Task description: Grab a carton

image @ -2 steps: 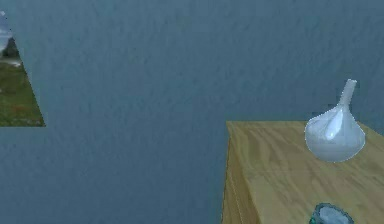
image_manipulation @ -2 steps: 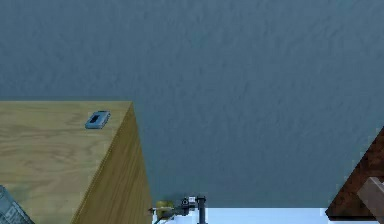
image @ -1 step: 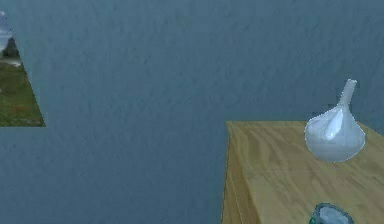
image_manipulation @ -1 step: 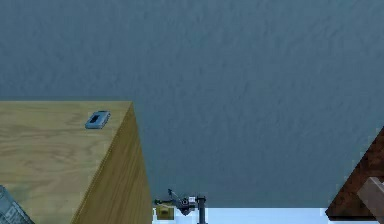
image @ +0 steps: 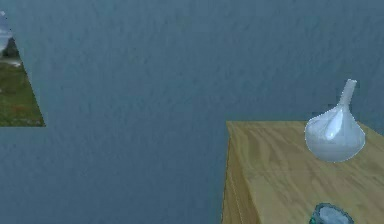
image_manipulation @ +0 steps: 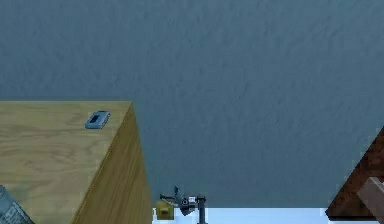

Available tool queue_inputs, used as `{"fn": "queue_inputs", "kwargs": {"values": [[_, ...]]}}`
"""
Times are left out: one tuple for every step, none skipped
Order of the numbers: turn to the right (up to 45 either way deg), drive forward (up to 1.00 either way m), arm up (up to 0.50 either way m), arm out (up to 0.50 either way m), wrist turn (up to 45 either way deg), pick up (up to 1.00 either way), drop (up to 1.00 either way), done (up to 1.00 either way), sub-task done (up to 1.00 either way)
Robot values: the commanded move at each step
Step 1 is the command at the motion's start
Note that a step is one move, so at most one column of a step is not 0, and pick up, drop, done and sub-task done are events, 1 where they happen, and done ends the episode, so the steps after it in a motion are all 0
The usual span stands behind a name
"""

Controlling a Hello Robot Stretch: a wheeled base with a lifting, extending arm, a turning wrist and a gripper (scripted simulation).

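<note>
Dark claw [image_manipulation: 182, 203]: low, off the light wooden tabletop's [image_manipulation: 55, 150] right edge; spread or pressed together cannot be told, nor whether it holds anything | small yellow boxy thing [image_manipulation: 165, 209]: just beside the claw; long axis and pointing too small to tell

dim even light on wall [image: 150, 70], brighter wooden tabletop [image: 285, 175], soft sheen on pale vase [image: 336, 135]
</note>
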Motion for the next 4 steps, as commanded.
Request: {"fn": "queue_inputs", "kwargs": {"values": [[0.0, 0.00, -0.30, 0.00, 0.0, 0.00, 0.00, 0.00, 0.00], [0.0, 0.00, 0.00, 0.00, 0.0, 1.00, 0.00, 0.00, 0.00], [0.0, 0.00, 0.10, 0.00, 0.0, 0.00, 0.00, 0.00, 0.00], [0.0, 0.00, 0.00, 0.00, 0.0, 0.00, 0.00, 1.00, 0.00]]}}
